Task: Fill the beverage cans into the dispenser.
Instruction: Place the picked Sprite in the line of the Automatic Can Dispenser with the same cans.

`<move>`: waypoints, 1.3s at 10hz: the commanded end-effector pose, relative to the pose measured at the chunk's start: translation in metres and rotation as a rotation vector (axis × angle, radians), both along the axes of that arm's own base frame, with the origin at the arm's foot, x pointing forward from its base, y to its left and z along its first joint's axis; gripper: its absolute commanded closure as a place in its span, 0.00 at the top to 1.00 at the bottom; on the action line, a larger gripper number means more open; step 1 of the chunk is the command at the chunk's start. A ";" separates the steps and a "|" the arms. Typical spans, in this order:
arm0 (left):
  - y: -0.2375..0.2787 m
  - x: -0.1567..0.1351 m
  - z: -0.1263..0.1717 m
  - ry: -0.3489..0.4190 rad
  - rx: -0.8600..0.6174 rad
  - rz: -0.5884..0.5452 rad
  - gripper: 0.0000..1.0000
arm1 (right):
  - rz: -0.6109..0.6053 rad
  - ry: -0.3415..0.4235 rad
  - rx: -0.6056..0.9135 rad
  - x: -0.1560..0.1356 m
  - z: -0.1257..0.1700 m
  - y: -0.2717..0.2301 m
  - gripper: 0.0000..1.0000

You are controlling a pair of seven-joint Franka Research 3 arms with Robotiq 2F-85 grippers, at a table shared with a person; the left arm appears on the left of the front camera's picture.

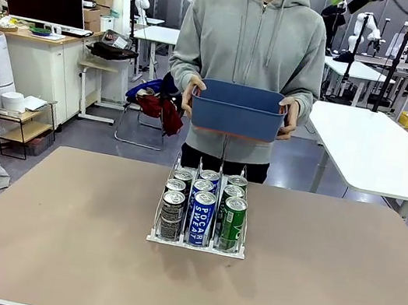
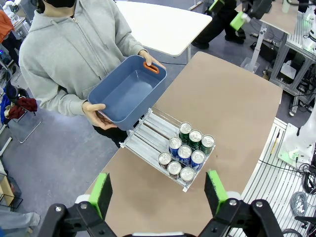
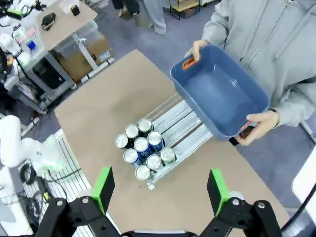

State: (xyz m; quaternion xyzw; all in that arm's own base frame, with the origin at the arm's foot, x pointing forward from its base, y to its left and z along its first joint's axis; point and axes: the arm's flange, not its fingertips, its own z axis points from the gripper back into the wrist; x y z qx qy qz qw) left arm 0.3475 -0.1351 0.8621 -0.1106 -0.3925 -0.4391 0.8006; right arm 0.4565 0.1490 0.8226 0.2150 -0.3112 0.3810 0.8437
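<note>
Front view: dispenser (image 1: 196,243) near table (image 1: 52,252) centre, low lip toward camera. Three lanes, three beverage cans each, nine in all. Dark grey-black cans (image 1: 171,215) in picture-left lane, blue POCARI SWEAT cans (image 1: 201,218) in middle lane, green cans (image 1: 232,223) in picture-right lane. All upright, packed against the front lip. Person standing at far edge, blue bin (image 1: 238,110) held in both hands at waist height, above and behind the rack, not touching it. Bin interior hidden from this angle.

Left wrist view: looking down from high above the table. Left gripper (image 2: 160,193) with jaws wide apart, green pads (image 2: 100,193) spread to either side, nothing between them. Bin interior visible from above, nothing seen inside; orange handle at one end. Cans bunched at the near end of the rack, silver tops showing; rear stretch of the lanes bare, wire dividers running toward the person. Hand (image 2: 97,114) gripping bin end.

Right wrist view: also high overhead, from the opposite side. Right gripper (image 3: 162,190) jaws wide apart, holding nothing. Same nine can tops in a three-by-three block at the lip end. Bin tilted slightly, overhanging the back end of the rack as seen from above; contact cannot be told.
</note>
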 end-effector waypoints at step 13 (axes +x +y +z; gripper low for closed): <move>0.003 -0.003 -0.002 0.005 -0.007 -0.007 1.00 | 0.000 0.000 0.000 0.000 0.000 0.000 1.00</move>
